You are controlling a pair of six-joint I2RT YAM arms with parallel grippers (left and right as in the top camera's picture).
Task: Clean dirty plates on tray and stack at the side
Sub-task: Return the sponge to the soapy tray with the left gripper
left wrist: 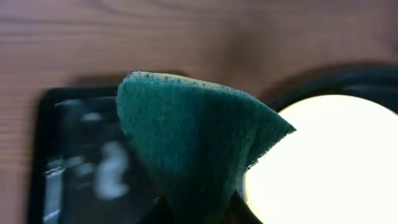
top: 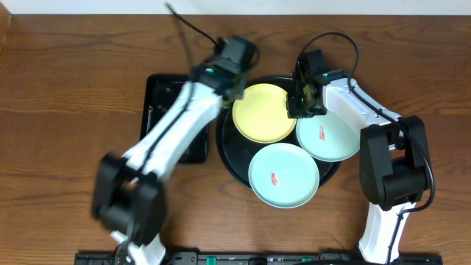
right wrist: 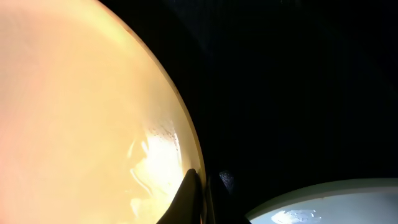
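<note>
Right wrist shows our right hand [right wrist: 200, 198] pinched shut on the rim of the yellow plate [right wrist: 81, 112], at the back of the tray [right wrist: 298, 93]. Our left hand [left wrist: 198, 213] clamps a floppy green pad [left wrist: 193, 137] over that tray's left edge. We judge the plate light, stiff, slick: hold its rim.

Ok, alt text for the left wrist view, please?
A dark green scouring pad, pinched in the left gripper, fills the centre. Behind it: a rectangular black tray at left, the pale yellow plate on the round black tray at right.
</note>
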